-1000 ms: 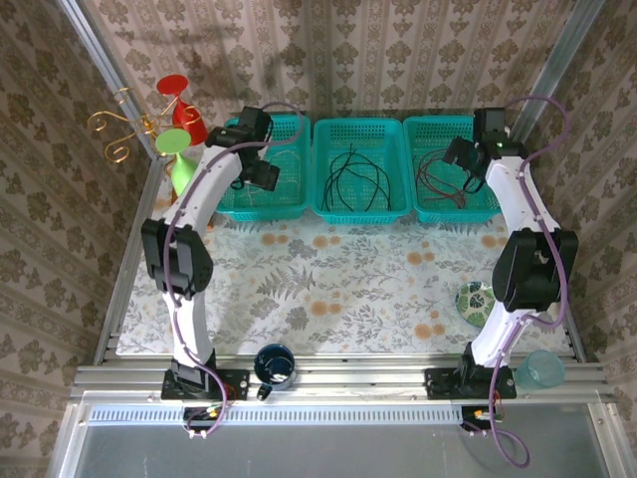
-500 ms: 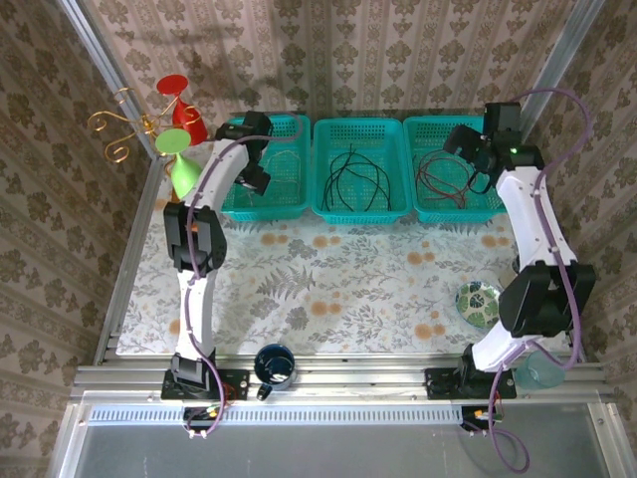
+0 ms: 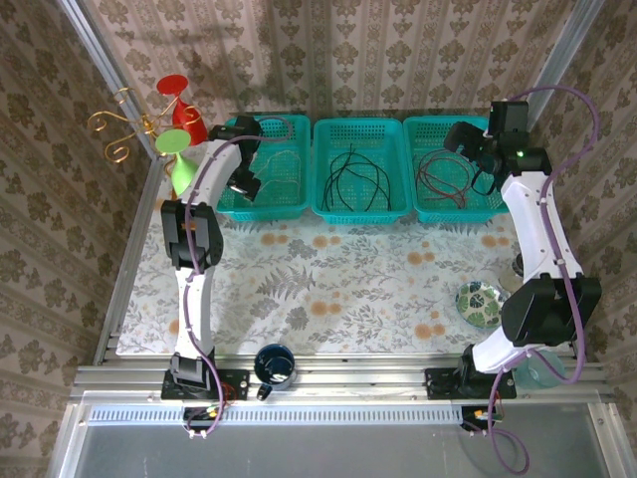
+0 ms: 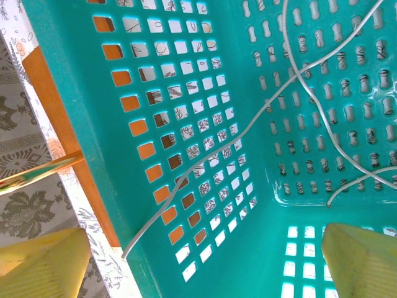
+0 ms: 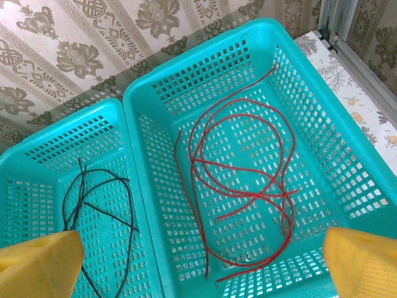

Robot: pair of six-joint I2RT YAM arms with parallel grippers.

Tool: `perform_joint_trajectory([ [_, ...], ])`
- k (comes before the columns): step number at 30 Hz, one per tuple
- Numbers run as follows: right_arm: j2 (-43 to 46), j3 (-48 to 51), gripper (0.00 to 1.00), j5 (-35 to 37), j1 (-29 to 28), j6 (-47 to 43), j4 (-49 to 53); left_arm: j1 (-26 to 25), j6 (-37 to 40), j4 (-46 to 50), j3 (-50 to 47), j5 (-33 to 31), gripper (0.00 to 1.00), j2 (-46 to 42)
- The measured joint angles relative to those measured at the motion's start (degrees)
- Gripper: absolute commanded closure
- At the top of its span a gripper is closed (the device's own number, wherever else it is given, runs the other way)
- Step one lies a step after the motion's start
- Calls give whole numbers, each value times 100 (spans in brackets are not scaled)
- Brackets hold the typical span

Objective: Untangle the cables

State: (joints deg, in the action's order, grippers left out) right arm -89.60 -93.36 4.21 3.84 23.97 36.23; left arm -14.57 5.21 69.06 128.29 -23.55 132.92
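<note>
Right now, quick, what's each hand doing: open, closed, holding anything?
Left hand: open, holding nothing, above the white cable.
Right hand: open, holding nothing, above the red cable.

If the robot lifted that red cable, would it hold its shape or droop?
Probably droop: the red cable lies in loose, irregular loops flat on the floor of the basket, so it seems floppy. It looks thin, so likely light. Its loops cross, so it may snag on itself when lifted.
</note>
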Motion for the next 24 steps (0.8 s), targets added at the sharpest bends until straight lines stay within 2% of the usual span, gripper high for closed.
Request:
perform_joint_trajectory([
  [13,0,0,0,0,0,-2,0,0,-4,2,-81,138,8,2],
  [24,0,0,0,-17,0,-2,0,4,-63,-26,-157,70,19,0],
])
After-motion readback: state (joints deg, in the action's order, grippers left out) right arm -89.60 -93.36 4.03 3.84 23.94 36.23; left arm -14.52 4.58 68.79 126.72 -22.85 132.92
